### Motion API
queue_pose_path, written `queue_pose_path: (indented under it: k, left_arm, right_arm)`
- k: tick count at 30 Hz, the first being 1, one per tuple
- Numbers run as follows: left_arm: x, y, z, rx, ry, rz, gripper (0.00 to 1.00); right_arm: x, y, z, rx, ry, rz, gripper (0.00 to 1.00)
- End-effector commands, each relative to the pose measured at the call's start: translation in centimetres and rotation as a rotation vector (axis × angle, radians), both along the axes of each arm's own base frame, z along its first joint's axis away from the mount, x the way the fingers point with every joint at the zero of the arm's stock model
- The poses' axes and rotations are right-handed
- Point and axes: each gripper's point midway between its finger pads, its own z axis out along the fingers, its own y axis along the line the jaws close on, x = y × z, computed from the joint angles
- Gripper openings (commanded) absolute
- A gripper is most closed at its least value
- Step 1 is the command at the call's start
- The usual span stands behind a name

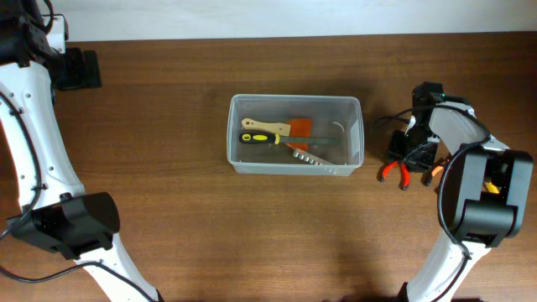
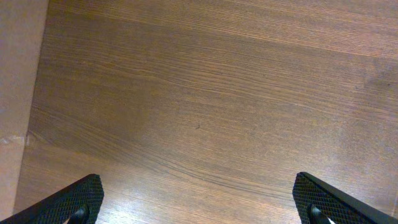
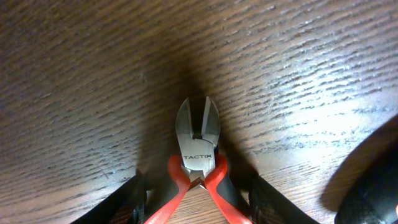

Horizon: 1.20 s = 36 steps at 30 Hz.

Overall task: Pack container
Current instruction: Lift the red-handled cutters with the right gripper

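Observation:
A clear plastic container [image 1: 295, 99] stands mid-table. It holds a file with a yellow-and-black handle [image 1: 262, 138], a wooden-handled tool with an orange part [image 1: 277, 127] and a toothed metal blade [image 1: 309, 156]. Red-handled cutting pliers [image 3: 198, 149] lie flat on the table to the right of the container, also seen in the overhead view [image 1: 394, 172]. My right gripper [image 3: 194, 193] is low over them. Its fingers straddle the handles with a gap on each side, so it is open. My left gripper [image 2: 198, 182] is wide open and empty over bare wood at the far left.
The wooden table's [image 1: 168, 210] far edge meets a pale wall along the top. An orange-tipped part [image 1: 433, 173] shows beside the right arm. The left wrist view shows the table's left edge [image 2: 38, 93].

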Motion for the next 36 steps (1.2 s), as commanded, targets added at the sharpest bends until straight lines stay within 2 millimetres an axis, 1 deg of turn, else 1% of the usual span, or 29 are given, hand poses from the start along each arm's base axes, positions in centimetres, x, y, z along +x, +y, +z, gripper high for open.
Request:
queue_pose_path:
  k: [1, 5, 6, 7, 8, 9, 11, 14, 16, 18, 21, 23, 27, 30, 33, 36]
  left_arm:
    - [0.1, -0.1, -0.3, -0.022, 0.001, 0.006, 0.99]
    - [0.1, -0.1, -0.3, -0.022, 0.001, 0.006, 0.99]
    - [0.1, -0.1, -0.3, -0.022, 0.001, 0.006, 0.99]
    - [0.1, -0.1, -0.3, -0.022, 0.001, 0.006, 0.99]
    - [0.1, -0.1, -0.3, -0.022, 0.001, 0.006, 0.99]
    - [0.1, -0.1, -0.3, -0.022, 0.001, 0.007, 0.99]
    - [0.1, -0.1, -0.3, -0.022, 0.001, 0.006, 0.99]
    - [0.1, -0.1, -0.3, -0.022, 0.001, 0.006, 0.99]
    - [0.1, -0.1, -0.3, -0.022, 0.001, 0.006, 0.99]
    - [0.1, -0.1, -0.3, -0.022, 0.001, 0.006, 0.99]
    - [0.1, -0.1, -0.3, -0.022, 0.001, 0.006, 0.99]
    - [0.1, -0.1, -0.3, -0.022, 0.001, 0.006, 0.99]
    - [0.1, -0.1, -0.3, -0.022, 0.001, 0.006, 0.99]
    - [0.1, -0.1, -0.3, -0.022, 0.001, 0.006, 0.99]
    - [0.1, -0.1, -0.3, -0.022, 0.001, 0.006, 0.99]
    - [0.1, -0.1, -0.3, -0.022, 0.001, 0.006, 0.99]
  right_arm:
    - [-0.8, 0.0, -0.5, -0.001, 0.026, -0.051, 0.53]
    - [-0.6, 0.0, -0.5, -0.002, 0.019, -0.059, 0.54]
    - [-0.3, 0.0, -0.6, -0.004, 0.008, -0.058, 0.57]
    - [0.1, -0.1, -0.6, -0.007, -0.009, -0.051, 0.68]
    - [0.7, -0.3, -0.6, -0.01, -0.035, -0.032, 0.76]
    - [1.4, -0.6, -0.5, -0.014, -0.064, -0.02, 0.78]
    - [2.4, -1.2, -0.1, -0.02, -0.1, -0.019, 0.78]
    - [3.4, -1.6, 0.9, -0.002, -0.129, -0.035, 0.73]
    - [3.4, -1.6, 1.3, 0.009, -0.126, -0.042, 0.69]
    - [2.9, -1.6, 1.3, 0.013, -0.105, -0.046, 0.63]
    - [1.8, -1.2, 1.3, 0.024, -0.062, -0.071, 0.59]
    - [1.6, -1.1, 1.3, 0.026, -0.051, -0.072, 0.55]
    - [0.9, -0.8, 1.3, 0.041, -0.021, -0.11, 0.44]
    - [0.7, -0.5, 1.3, 0.056, -0.011, -0.134, 0.43]
    - [0.7, 0.1, 1.4, 0.091, -0.012, -0.144, 0.38]
    - [0.6, 0.3, 1.4, 0.102, -0.004, -0.163, 0.37]
